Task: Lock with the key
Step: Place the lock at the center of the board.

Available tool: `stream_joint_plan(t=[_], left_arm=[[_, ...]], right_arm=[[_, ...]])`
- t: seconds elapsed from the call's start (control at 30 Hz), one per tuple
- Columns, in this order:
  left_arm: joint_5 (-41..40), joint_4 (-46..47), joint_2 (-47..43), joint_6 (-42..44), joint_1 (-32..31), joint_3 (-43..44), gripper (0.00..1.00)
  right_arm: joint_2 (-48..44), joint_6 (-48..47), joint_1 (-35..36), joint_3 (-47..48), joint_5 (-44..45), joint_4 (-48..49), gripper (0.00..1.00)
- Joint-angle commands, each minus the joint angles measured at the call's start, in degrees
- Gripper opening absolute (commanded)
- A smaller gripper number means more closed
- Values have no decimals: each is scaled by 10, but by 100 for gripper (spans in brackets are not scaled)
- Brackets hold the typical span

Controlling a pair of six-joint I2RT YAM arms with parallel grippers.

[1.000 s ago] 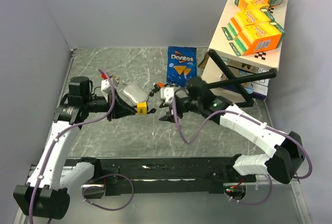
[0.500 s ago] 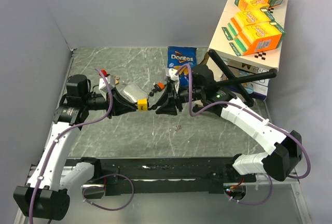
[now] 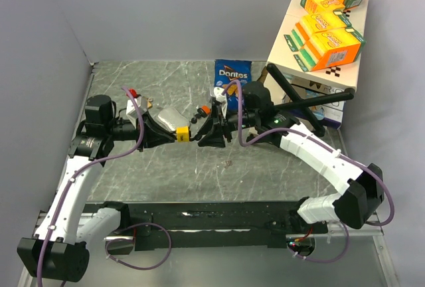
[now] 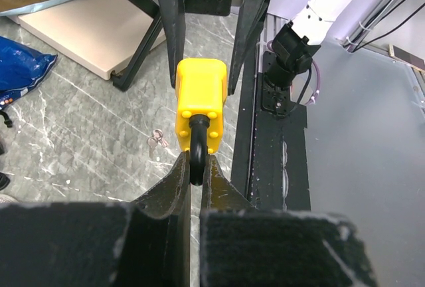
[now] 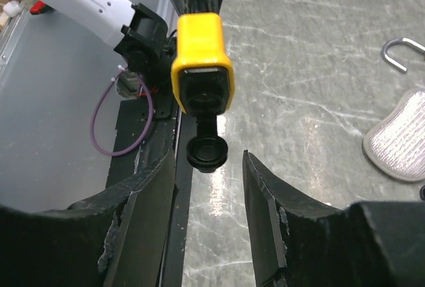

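Observation:
A yellow padlock (image 3: 180, 133) hangs in the air between the two arms. My left gripper (image 3: 174, 135) is shut on its black shackle (image 4: 197, 161), seen close up in the left wrist view with the padlock body (image 4: 200, 101) beyond the fingertips. A key with a round black head (image 5: 207, 151) sticks out of the padlock's underside (image 5: 201, 61). My right gripper (image 5: 207, 155) is open, its two fingers on either side of the key head without touching it. It faces the padlock from the right in the top view (image 3: 201, 134).
A blue Doritos bag (image 3: 232, 82) lies at the back. A silver pouch (image 3: 169, 117) lies behind the padlock. Orange cartons sit on a white box (image 3: 319, 34) at the back right, with a black stand (image 3: 305, 104) in front. A loose shackle (image 5: 402, 51) and small keys (image 4: 156, 142) lie on the table.
My right wrist has swung up and away from the near side, so its gripper now lines up level with the padlock. The left gripper and padlock shifted slightly farther back.

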Motion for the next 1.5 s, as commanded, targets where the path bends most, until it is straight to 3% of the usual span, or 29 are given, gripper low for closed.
stream_joint_plan(t=[0.0, 0.4, 0.63, 0.73, 1.03, 1.47], left_arm=[[32, 35, 0, -8, -2, 24, 1], [22, 28, 5, 0, -3, 23, 1], [14, 11, 7, 15, -6, 26, 1], [3, -8, 11, 29, -10, 29, 1], [-33, -129, 61, 125, -37, 73, 1], [-33, -101, 74, 107, -60, 69, 1]], right_arm=[[13, -9, 1, 32, -4, -4, 53], [25, 0, 4, 45, -11, 8, 45], [29, -11, 7, 52, -15, 2, 21], [29, -13, 9, 57, -16, 0, 15], [34, -53, 21, 87, -16, -31, 10], [36, -54, 41, 98, -24, -21, 8]])
